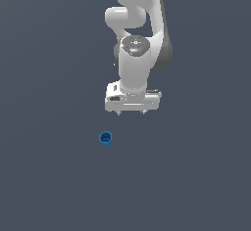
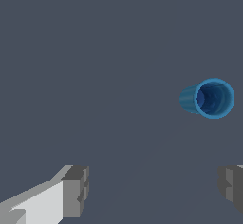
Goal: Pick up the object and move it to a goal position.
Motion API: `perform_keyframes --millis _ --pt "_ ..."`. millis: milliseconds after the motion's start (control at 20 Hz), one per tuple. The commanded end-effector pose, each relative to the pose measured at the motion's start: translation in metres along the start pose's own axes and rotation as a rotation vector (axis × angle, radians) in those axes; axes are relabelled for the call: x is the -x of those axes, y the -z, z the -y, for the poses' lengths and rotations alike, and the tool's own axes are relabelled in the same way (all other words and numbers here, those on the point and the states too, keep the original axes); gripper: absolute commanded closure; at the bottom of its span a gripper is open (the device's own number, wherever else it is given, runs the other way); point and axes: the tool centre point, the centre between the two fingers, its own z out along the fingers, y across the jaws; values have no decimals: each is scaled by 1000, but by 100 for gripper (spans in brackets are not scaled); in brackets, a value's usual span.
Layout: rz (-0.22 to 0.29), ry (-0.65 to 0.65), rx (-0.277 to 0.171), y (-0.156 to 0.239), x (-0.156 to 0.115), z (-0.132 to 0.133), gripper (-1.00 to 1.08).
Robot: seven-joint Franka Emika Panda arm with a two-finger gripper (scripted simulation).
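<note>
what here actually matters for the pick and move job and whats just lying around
Part of the job:
- blue cup, upright on the floor, apart from the arm
- gripper, jaws spread wide, holding nothing, the cup not between them

Just lying about:
- nothing else in either view; only the plain dark floor, and no goal marker shows

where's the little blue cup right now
In the exterior view, the blue cup stands alone on the grey floor, below and toward the view's left of the open gripper, untouched.
</note>
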Motion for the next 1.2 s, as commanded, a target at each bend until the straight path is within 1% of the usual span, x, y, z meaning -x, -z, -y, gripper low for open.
perform_keyframes --millis 0,400,650,900,1150 --pt "0 0 0 0 0 0 -92" --pt "1 -27 -9 13 2 4 -92" --pt "1 -23 -8 12 0 2 -92" --pt "0 -3 -7 4 -6 -7 -92" --pt "-1 35 -6 -11 -18 -26 -92"
